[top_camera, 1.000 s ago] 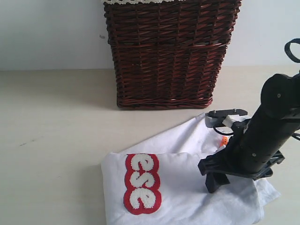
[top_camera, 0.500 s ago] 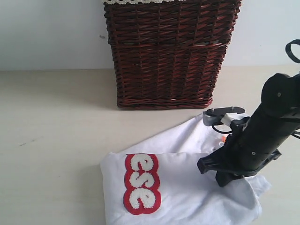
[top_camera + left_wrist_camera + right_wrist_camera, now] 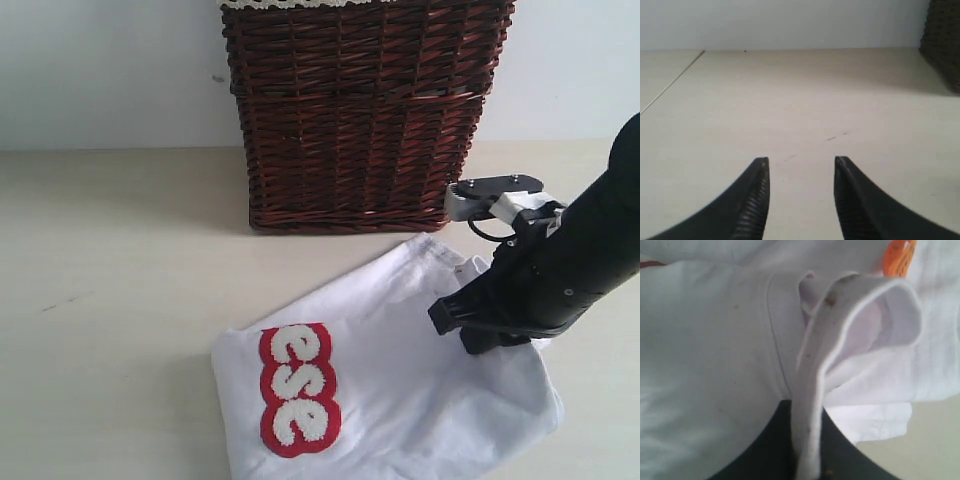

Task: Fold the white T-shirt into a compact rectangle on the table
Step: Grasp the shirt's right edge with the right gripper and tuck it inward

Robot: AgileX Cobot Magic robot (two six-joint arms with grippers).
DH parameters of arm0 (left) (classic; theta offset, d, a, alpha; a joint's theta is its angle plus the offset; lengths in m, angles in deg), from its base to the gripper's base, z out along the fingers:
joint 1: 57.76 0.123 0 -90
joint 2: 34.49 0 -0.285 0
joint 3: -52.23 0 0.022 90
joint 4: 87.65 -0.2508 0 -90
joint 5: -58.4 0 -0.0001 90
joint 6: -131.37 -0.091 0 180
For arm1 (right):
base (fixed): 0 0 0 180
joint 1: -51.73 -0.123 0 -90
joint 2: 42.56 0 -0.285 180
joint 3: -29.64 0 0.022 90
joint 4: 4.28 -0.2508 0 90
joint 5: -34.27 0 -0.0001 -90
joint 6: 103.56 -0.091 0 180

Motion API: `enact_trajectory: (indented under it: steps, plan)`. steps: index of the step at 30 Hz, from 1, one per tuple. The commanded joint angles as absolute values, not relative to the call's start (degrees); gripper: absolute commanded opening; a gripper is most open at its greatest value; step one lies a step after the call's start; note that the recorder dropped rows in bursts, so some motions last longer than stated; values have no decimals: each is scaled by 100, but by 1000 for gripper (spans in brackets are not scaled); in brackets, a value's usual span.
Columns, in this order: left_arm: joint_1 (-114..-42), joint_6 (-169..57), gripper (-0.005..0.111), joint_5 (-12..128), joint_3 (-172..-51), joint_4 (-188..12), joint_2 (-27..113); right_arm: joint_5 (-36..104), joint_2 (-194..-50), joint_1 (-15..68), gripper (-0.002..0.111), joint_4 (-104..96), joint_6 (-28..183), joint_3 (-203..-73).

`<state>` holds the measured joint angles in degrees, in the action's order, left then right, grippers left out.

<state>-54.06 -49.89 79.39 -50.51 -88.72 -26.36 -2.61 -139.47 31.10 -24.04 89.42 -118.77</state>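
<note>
The white T-shirt (image 3: 400,370) lies crumpled on the table (image 3: 120,260) in front of the basket, its red-outlined fuzzy letters (image 3: 297,388) facing up at the left. My right gripper (image 3: 485,335) is shut on the shirt's ribbed neck band (image 3: 812,405), which runs pinched between the jaws. The small orange tag (image 3: 900,255) shows beyond the band. In the left wrist view my left gripper (image 3: 801,161) hangs open over bare table, nothing between its fingers; it is out of the exterior view.
A tall dark brown wicker basket (image 3: 360,110) stands at the back centre, just behind the shirt; its corner (image 3: 944,40) shows in the left wrist view. A pale wall rises behind the table. Bare table stretches to the left of the shirt.
My right gripper has closed on the neck band and moved up and back toward the basket, pulling the shirt's right side with it. The lettered part shifted slightly.
</note>
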Motion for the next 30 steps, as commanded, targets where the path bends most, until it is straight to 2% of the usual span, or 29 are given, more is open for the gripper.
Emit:
enact_trajectory:
  steps: [1, 16, 23, 28, 30]
  plan:
    - [-5395, -4977, 42, 7877, -5055, -8846, -2670, -457, -13796, 3111, 0, -2406, 9029, -11887]
    - [-5395, -4990, 42, 7877, -5055, -8846, -2670, -865, -13796, 3111, 27, -2383, 9170, -12216]
    - [-5395, -4990, 42, 7877, -5055, -8846, -2670, -1237, -14122, 3111, 28, -2125, 9044, -12213]
    - [-5395, -4990, 42, 7877, -5055, -8846, -2670, -1237, -14479, 3111, 49, -1431, 8254, -12213]
    - [-5395, -4990, 42, 7877, -5055, -8846, -2670, -1220, -14546, 3111, 51, -1291, 7998, -12213]
